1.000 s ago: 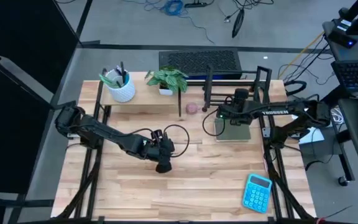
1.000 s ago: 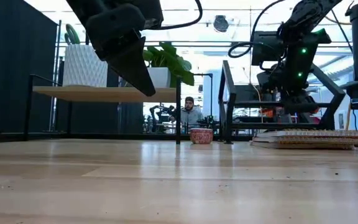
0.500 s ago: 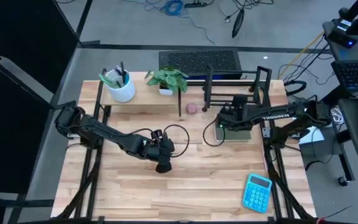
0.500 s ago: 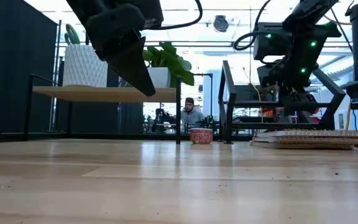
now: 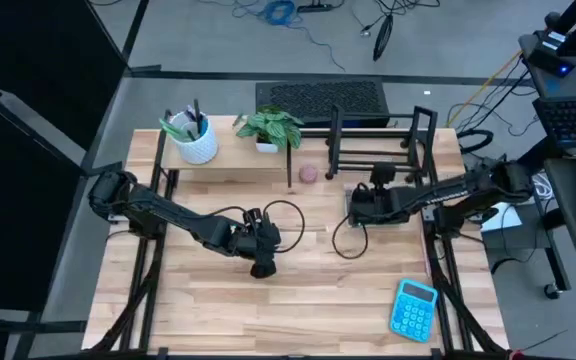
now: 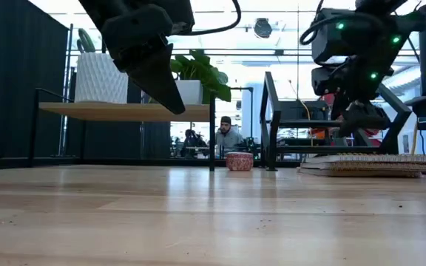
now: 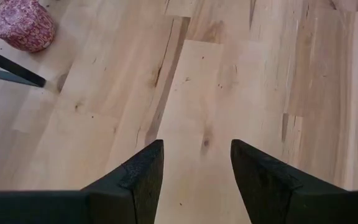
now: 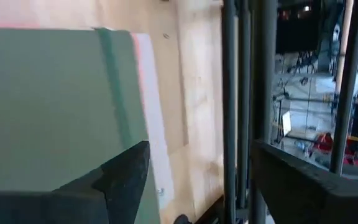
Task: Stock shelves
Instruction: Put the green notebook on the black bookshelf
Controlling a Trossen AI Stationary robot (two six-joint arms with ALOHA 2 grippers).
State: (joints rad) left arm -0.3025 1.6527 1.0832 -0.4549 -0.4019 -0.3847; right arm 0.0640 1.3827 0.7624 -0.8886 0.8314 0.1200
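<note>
Notebooks (image 6: 367,164) lying flat in front of the rack (image 5: 378,135) are waiting under the open, empty right gripper (image 5: 354,207), which is needing a low, level grip on one edge, while the left gripper (image 5: 261,268) is hanging open mid-table.

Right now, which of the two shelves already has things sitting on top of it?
The pale-wood riser shelf, on the left arm's side. It carries a white pot and a leafy plant; the black wire rack has nothing on top.
</note>
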